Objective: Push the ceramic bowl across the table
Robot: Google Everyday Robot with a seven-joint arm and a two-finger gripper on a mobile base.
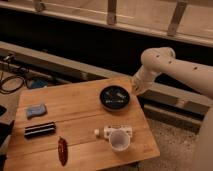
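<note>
Currently the gripper (133, 90), jaws mostly closed, sits just beside the right rim of the ceramic bowl (115, 98), which rests at the far right of the table (75, 107). Caution: an off-centre push may slip off the glossy rim or swing the bowl toward the white mug (119, 140).

The white arm (186, 75) reached into view from 3 o'clock, its rounded elbow (157, 57) raised toward 1 o'clock of centre. From there the forearm slanted down toward 7 o'clock, ending in the gripper (134, 90) just right of mid-view, fingers slightly apart
</note>
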